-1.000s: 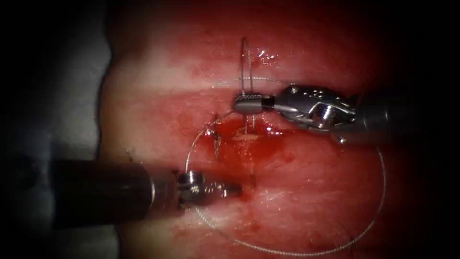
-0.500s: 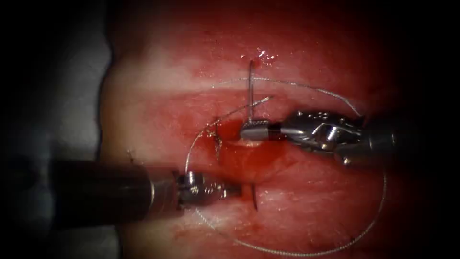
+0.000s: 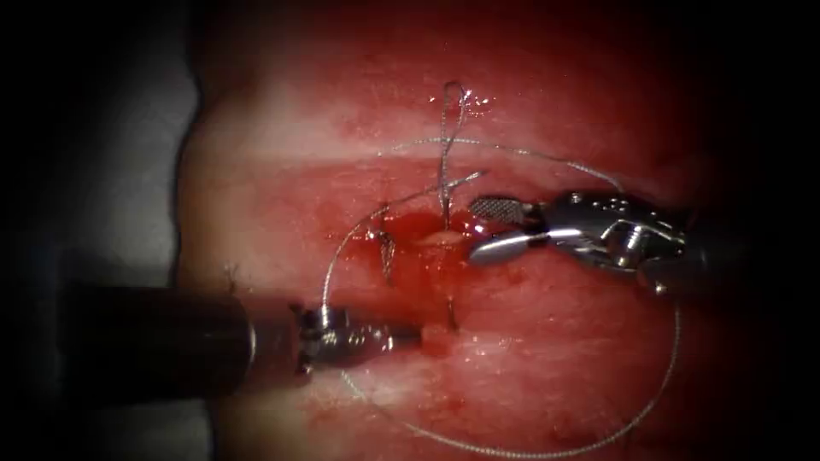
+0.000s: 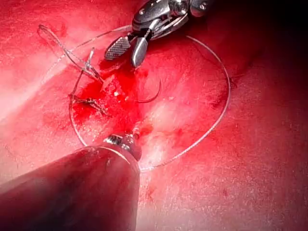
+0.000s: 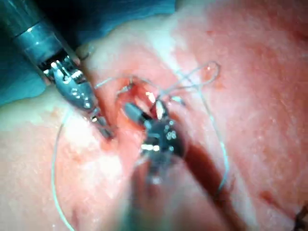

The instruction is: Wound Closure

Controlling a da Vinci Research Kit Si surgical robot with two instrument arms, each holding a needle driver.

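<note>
Right tool (image 3: 483, 229): stood spread wide just right of the cut (image 3: 444, 239), gripped nothing, and hung close beside a doubled run of thread (image 3: 446, 162). Left tool (image 3: 410, 335): looked clenched, with the tip pressed to the tissue (image 3: 555, 367) at the near end of the cut; could not tell whether it pinched any tissue. Found the needle (image 4: 153, 95) free of both tools, just beside the left tool's tip, arched up from the tissue with one end seemingly sunk in at the red edge; could not confirm how deep. Traced the rest of the thread in a wide ring over the tissue, out to the right of the cut and round below it. Judged the job partway: noted one knotted stitch (image 3: 384, 248) with short ends left of the cut, yet saw the middle gaping and unclosed, so reckoned more stitches left to place. Took the open cut as the one hollow, with red fluid (image 3: 444, 273) pooled in it.
</note>
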